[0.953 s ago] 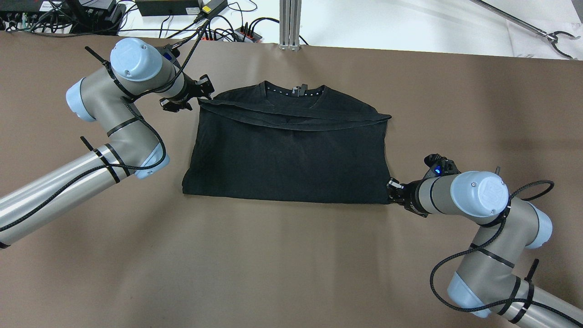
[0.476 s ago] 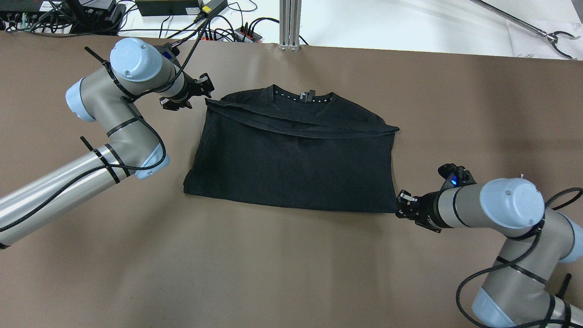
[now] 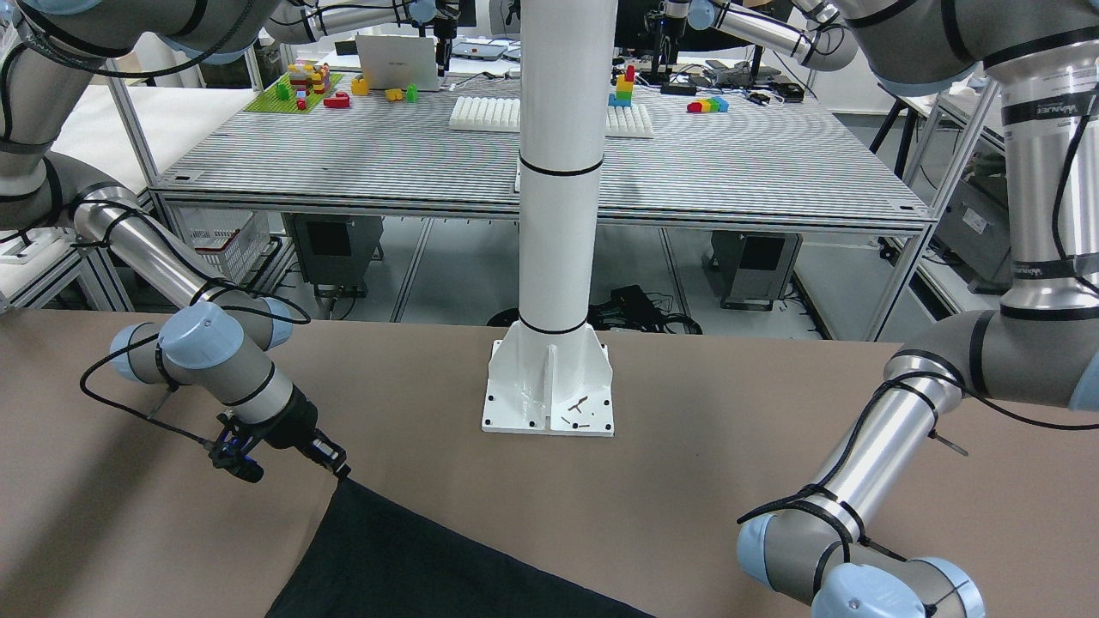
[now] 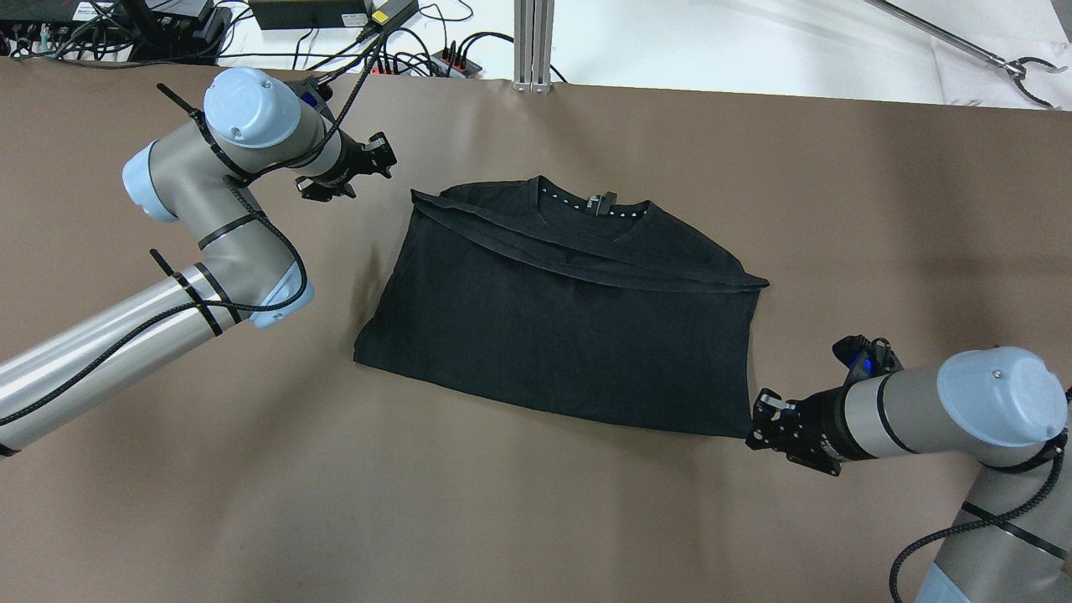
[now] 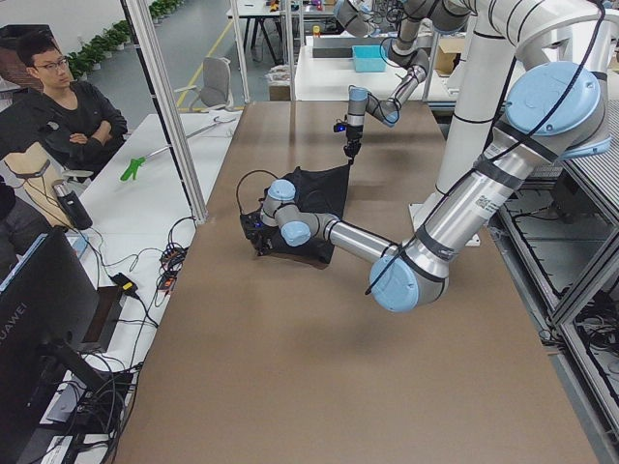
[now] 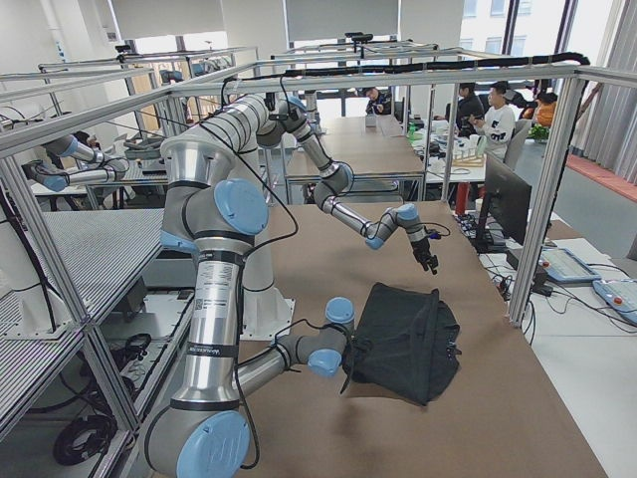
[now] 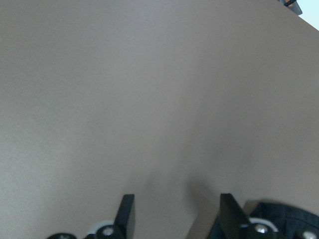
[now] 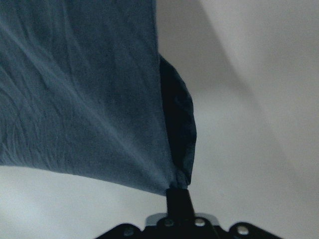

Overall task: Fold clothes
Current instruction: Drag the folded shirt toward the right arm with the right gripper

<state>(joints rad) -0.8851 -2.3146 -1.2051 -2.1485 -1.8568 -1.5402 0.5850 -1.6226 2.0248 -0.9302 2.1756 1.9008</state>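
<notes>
Grippers: 2. R gripper (image 4: 751,429) pinched tight on near-right corner of clothes (image 4: 569,327), fabric pulled to a point betw. its fingers, raised above table (image 4: 536,519). L gripper (image 4: 387,157) jaws apart, nothing betw. them, over brown top just off garment's far-left corner, not touching it. Garments: 1, black, spread mid-table, upper layer folded w/ hem running diagonally below collar. Brown surface runs wide on near side and both flanks, less beyond collar. Pillar (image 3: 558,172): 1, white, base plate apart from cloth.
</notes>
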